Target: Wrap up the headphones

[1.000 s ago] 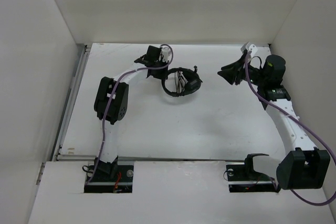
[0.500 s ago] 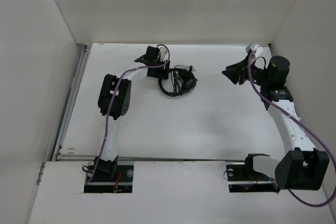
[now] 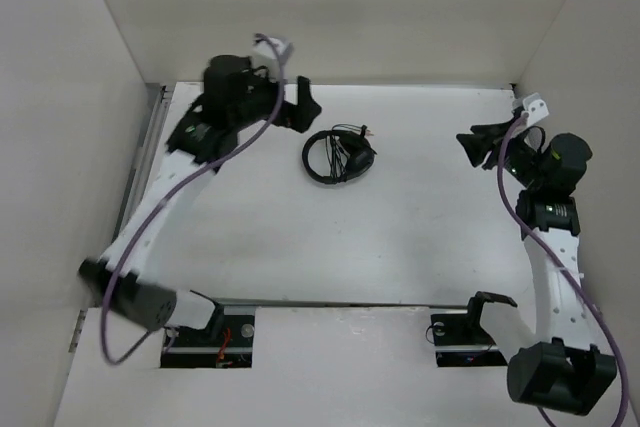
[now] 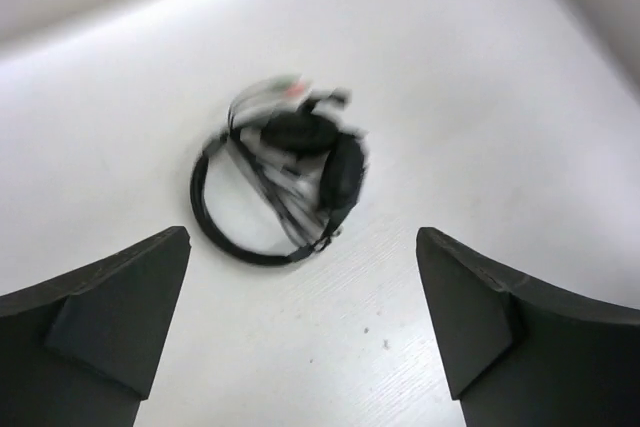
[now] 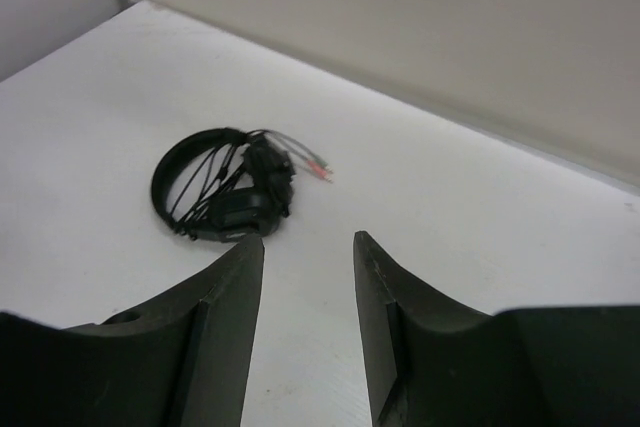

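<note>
- Left arm has pulled back from the headphones since half a second ago and swung up and away. Right arm has backed off too. The headset has barely shifted on the table.
- Left gripper: jaws spread wide, nothing between them. Headphones sit straight ahead of the gap, well apart.
- Right gripper: jaws parted, narrower gap, also empty. Headphones lie ahead and off to the left of the gap, well apart.
- Cable looks gathered across the headband ring, strands crossing the loop by the earcups. No long run trails over the table.
- Pink/orange plugs stick out loose from the bundle.
- My read: wrap is done or nearly so. What's left, if anything, is tucking the plug ends. Left wrist view is blurred, so I can't confirm how tight the bundle is.
</note>
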You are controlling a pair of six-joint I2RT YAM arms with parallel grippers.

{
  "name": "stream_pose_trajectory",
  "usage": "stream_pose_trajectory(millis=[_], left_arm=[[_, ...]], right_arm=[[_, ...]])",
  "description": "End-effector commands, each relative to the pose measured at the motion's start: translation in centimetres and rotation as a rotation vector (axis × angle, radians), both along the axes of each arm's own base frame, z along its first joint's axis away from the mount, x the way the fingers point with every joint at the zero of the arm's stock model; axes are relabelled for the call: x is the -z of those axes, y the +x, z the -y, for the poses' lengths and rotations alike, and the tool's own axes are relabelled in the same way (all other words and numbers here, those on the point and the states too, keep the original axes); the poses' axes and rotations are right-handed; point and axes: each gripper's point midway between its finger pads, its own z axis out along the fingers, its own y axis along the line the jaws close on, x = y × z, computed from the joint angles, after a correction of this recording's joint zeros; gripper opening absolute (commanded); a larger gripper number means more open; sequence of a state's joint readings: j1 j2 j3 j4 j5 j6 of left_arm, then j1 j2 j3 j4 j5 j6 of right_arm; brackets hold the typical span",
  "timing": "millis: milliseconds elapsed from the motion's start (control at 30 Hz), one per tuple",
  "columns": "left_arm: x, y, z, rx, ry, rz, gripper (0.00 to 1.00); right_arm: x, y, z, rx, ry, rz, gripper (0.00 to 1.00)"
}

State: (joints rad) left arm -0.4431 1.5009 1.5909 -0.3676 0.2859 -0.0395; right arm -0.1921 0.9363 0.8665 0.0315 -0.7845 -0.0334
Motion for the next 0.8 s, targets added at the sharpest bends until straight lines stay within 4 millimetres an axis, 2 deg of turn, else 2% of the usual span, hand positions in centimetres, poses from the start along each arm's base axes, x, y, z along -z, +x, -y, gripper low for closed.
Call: stream_pose_trajectory(millis=[0,67,100,133,167,200,233,267,333,367,400,567,633,700,767], left_arm=[[-6.7,-5.7,-5.7,-0.019,-0.013,0.181,1.00],[-6.8,-6.1,-10.4,-0.156,0.005,0.234,1.00],[-6.1,-5.8,-13.4,-0.257,0.026,0.248,1.00],[-4.6,-5.8,-16.6,-0.361,0.048,0.246,1.00],[-3.6,-5.9,-18.4,-0.420,0.060,0.234,1.00],[-1.5,-6.2,-20.9,-0.501,0.089,0.198,1.00],[0.0,-6.7,-22.4,-0.548,0.102,0.169,1.00],[1.4,-7.2,-23.6,-0.584,0.104,0.138,1.00],[3.7,-8.3,-25.5,-0.635,0.115,0.102,1.00],[4.2,-8.8,-26.1,-0.650,0.115,0.099,1.00],[4.8,-9.3,-26.8,-0.664,0.118,0.096,1.00],[6.0,-11.4,-29.4,-0.725,0.177,0.093,1.00],[6.1,-12.2,-30.9,-0.774,0.197,0.095,1.00],[5.8,-13.2,-32.0,-0.816,0.208,0.104,1.00],[5.5,-13.8,-32.6,-0.828,0.215,0.112,1.00]], right_arm=[[-2.6,-0.6,3.7,0.214,0.044,0.041,0.48],[-2.7,-1.4,6.1,0.328,0.041,0.027,0.49],[-2.7,-1.8,7.1,0.377,0.040,0.017,0.51],[-2.5,-2.4,8.2,0.428,0.032,0.001,0.52],[-2.3,-2.9,9.1,0.465,0.025,-0.014,0.52],[-2.1,-3.3,9.8,0.494,0.018,-0.037,0.52],[-1.8,-3.6,10.3,0.518,0.009,-0.065,0.52],[-1.5,-4.0,10.9,0.538,0.003,-0.098,0.57],[-0.6,-4.5,11.7,0.568,0.001,-0.178,0.56],[-0.2,-4.7,11.9,0.576,-0.005,-0.205,0.93],[0.1,-5.0,11.6,0.555,-0.015,-0.232,1.00],[2.7,-6.3,12.4,0.617,-0.021,-0.370,1.00],[3.8,-7.3,11.8,0.601,-0.045,-0.440,1.00],[4.1,-8.0,11.1,0.577,-0.061,-0.489,1.00],[3.7,-8.9,11.2,0.604,-0.057,-0.531,1.00]])
